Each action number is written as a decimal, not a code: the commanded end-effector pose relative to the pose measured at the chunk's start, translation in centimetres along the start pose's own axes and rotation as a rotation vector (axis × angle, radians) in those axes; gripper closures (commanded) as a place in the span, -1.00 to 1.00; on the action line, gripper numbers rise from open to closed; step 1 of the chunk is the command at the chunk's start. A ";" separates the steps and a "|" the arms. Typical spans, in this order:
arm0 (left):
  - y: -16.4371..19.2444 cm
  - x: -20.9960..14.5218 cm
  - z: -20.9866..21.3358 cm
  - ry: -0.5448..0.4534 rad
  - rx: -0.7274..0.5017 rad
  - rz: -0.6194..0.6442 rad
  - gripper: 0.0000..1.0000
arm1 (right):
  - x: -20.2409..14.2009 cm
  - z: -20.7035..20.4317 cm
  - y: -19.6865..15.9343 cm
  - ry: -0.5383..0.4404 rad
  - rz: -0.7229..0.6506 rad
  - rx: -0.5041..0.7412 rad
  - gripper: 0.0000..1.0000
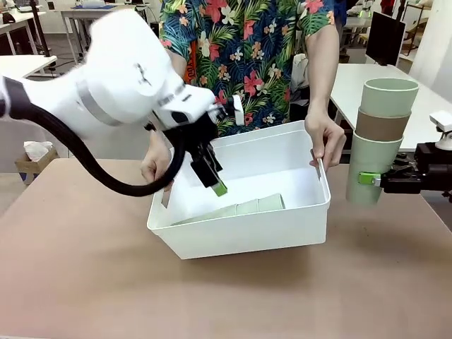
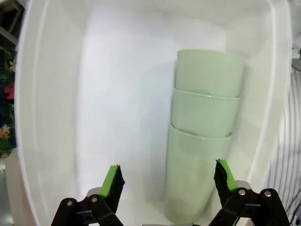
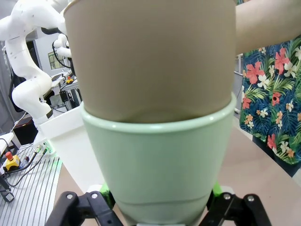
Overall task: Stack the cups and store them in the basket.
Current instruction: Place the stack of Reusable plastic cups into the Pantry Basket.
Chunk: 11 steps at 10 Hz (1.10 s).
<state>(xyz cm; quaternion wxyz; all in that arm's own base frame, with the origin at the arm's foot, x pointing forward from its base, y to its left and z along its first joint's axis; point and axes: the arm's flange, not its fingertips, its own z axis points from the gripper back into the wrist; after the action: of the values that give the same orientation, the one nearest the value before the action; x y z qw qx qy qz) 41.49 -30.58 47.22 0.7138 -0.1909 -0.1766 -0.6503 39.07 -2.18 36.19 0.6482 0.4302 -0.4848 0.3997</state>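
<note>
Clearance over basket (image 1: 240, 233) first
Left pincer (image 2: 168, 175), wide, should lift out before right pincer (image 1: 366, 180) brings its gripped cup stack (image 1: 381, 131).

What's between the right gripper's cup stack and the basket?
The person's hand grips the rim of the basket nearest the held stack, and the left gripper hangs open inside, over the three cups lying there. Nothing else visible.
</note>
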 end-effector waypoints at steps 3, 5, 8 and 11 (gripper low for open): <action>-1.4 -4.0 10.5 -0.190 -0.057 -0.026 -1.00 | 0.4 0.1 0.0 -0.004 0.012 -0.003 -0.71; -2.4 -7.1 16.0 -0.308 -0.063 -0.058 -1.00 | 0.4 0.1 0.0 -0.004 0.012 -0.003 -0.71; -3.1 -14.7 21.7 -0.428 -0.022 -0.095 -1.00 | 0.4 0.1 0.0 -0.004 0.012 -0.003 -0.71; -3.5 -20.7 22.6 -0.486 -0.018 -0.085 -1.00 | 0.4 0.1 0.0 -0.004 0.012 -0.003 -0.71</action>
<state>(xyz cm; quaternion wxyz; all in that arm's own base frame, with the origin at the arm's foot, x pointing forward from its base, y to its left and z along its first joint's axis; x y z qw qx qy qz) 36.16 -1.71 57.27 0.6359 -0.3273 -0.3323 -0.6149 39.06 -2.17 36.17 0.6484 0.4302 -0.4846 0.3996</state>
